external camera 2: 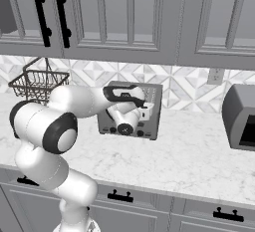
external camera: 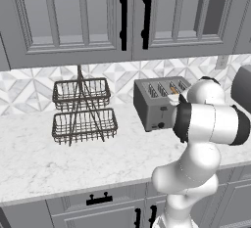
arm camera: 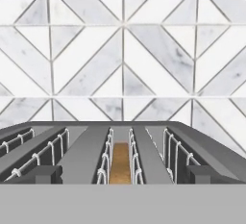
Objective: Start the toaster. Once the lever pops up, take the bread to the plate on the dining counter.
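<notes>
1. A two-tier wire basket stand (external camera: 84, 110) sits toward the left of the marble worktop (external camera: 59, 163), close to the back edge and the patterned tile backsplash (external camera: 29, 87). Both wire baskets look empty.
2. Just right of the stand, apart from it, the toaster (external camera: 154, 102) stands near the back edge of the worktop, with small dark knobs low on its front.
3. The bread (arm camera: 120, 163) sits down inside one of the toaster's slots, between that slot's white wire guides. In the hand view it is a tan-orange strip in the middle slot. In the left base view a small orange edge (external camera: 173, 90) shows in a slot toward the toaster's right end.
4. The other slots seen in the hand view hold only their wire guides.
5. The white arm reaches over the worktop, and the gripper (external camera 2: 144, 107) hangs in front of the toaster's upper front. In the hand view the two dark fingertips (arm camera: 45, 174) stand well apart, one at each side of the bread's slot, with nothing between them: the tool is released.
6. A dark grey appliance (external camera 2: 240, 119) stands at the right end of the worktop, well apart from the toaster.
7. Grey wall cabinets (external camera: 73, 16) with black handles hang above.
</notes>
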Robot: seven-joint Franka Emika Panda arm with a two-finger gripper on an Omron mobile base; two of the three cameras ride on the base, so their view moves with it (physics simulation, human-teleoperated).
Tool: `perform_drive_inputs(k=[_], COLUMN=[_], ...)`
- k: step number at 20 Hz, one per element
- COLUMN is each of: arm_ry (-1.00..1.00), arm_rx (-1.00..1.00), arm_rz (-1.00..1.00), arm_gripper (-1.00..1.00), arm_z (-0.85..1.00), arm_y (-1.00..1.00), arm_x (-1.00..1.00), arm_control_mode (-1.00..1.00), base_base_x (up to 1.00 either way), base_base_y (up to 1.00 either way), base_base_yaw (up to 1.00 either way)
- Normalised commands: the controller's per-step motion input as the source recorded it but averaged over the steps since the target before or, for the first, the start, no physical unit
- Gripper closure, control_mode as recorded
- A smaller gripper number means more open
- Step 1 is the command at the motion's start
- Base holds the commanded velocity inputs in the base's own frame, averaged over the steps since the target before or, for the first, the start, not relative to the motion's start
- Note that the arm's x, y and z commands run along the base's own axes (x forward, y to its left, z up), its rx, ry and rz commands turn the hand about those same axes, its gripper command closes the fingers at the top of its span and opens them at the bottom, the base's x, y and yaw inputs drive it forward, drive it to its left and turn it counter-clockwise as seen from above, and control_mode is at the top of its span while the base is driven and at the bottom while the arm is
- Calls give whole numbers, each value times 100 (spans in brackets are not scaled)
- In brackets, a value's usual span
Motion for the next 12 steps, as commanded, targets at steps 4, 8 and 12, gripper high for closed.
perform_drive_inputs(k=[4, 8, 12], arm_ry=[0, 0, 0], arm_rx=[0, 0, 0], arm_rz=[0, 0, 0], arm_gripper=[-100, -100, -100], arm_z=[0, 0, 0], arm_y=[0, 3, 6], arm_x=[0, 0, 0], arm_control_mode=[-100, -100, -100], base_base_x=[0, 0, 0], base_base_y=[0, 0, 0], base_base_yaw=[0, 0, 0])
